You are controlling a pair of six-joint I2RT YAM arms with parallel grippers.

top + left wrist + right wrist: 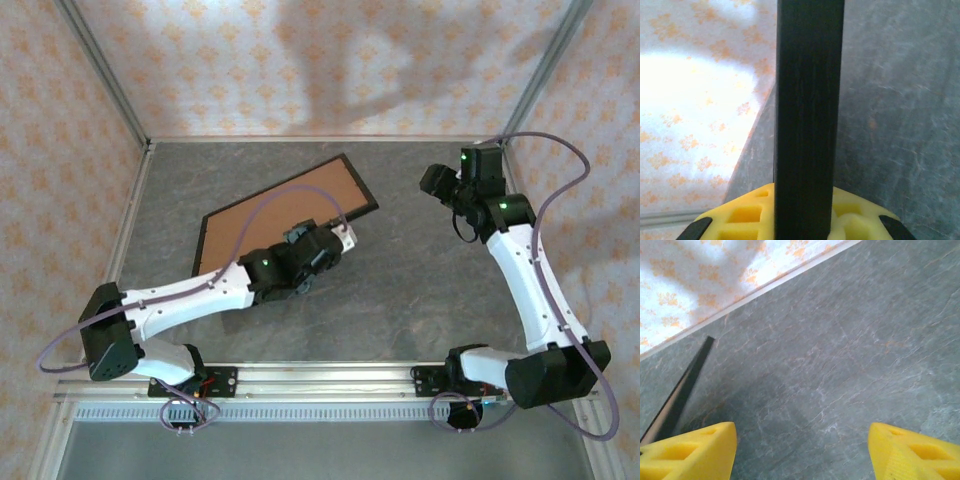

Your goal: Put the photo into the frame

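Frame (275, 186): thin black rails around brown backing board (285, 215), held up over far-left part of tabletop (400, 300). Probably light and stiff, but long rails may twist, so grip near corner. Left gripper (335, 238) clamped on its near-right rail. Right gripper (802, 450) has fingers apart and holds nothing, near far-right corner.

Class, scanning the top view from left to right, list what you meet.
left arm's base → frame → right gripper
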